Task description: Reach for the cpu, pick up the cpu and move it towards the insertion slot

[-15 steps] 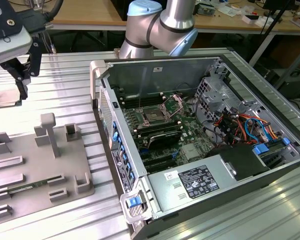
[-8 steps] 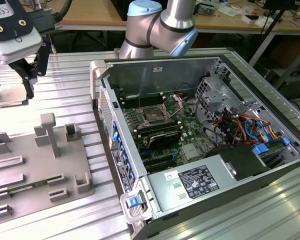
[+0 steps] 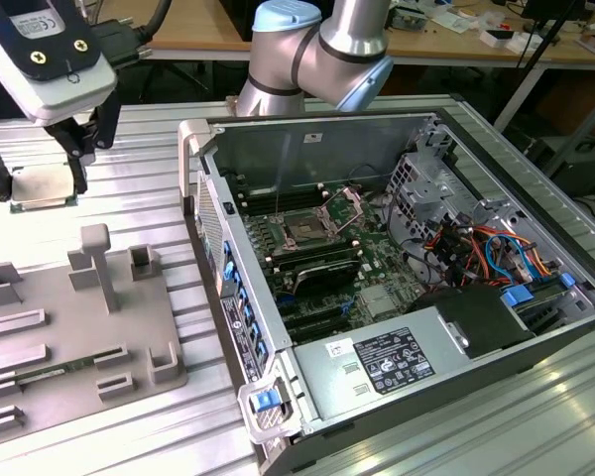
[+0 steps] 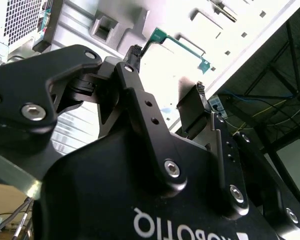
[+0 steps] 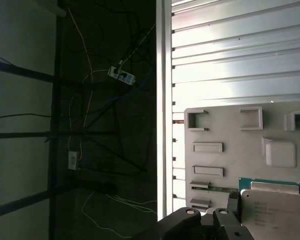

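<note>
In the exterior view my gripper (image 3: 40,185) hangs at the far left, above the ribbed metal table and behind the grey fixture plate. It is shut on the cpu (image 3: 42,191), a flat silvery square with a thin green rim, held level between the two black fingers (image 3: 80,167). The first wrist view shows the cpu (image 5: 274,212) close up beside one finger (image 5: 233,204), over the fixture plate. The insertion slot (image 3: 307,230), a dark square in a silver frame with its bracket raised, lies on the green board inside the open computer case, well to the exterior view's right of the gripper.
The grey fixture plate (image 3: 129,342) with several raised holders lies at the front left; a thin green memory stick (image 4: 182,46) rests on it. The case's side wall (image 3: 206,213) stands between gripper and slot. The arm (image 3: 322,50) stands behind the case. The table edge (image 5: 163,100) drops to the floor.
</note>
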`<act>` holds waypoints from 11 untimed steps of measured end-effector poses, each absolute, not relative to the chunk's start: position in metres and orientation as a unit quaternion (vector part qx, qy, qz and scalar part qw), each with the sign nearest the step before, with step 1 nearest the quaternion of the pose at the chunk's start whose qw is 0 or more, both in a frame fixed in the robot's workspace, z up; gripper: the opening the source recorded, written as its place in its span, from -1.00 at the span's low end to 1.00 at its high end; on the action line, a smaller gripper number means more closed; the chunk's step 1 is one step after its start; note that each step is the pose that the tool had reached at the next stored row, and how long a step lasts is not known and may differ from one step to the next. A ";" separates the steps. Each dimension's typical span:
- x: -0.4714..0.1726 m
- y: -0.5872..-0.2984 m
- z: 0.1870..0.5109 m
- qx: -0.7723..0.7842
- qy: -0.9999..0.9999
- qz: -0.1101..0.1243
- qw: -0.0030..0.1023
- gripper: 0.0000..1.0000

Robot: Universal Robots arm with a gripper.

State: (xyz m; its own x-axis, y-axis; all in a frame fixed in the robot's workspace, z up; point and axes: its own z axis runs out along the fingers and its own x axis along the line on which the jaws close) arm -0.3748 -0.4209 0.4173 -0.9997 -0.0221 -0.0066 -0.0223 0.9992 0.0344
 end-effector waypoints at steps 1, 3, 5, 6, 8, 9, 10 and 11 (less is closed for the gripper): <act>-0.373 -0.421 0.417 -0.011 1.000 0.017 0.003 0.10; -0.370 -0.421 0.417 -0.011 1.000 0.017 0.003 0.10; -0.366 -0.421 0.417 -0.011 1.000 0.017 0.003 0.10; -0.365 -0.421 0.417 -0.011 1.000 0.017 0.003 0.10; -0.359 -0.421 0.417 -0.011 1.000 0.017 0.003 0.10; -0.358 -0.421 0.417 -0.011 1.000 0.017 0.003 0.10; -0.356 -0.421 0.417 -0.011 1.000 0.017 0.003 0.10; -0.355 -0.421 0.417 -0.011 1.000 0.017 0.003 0.10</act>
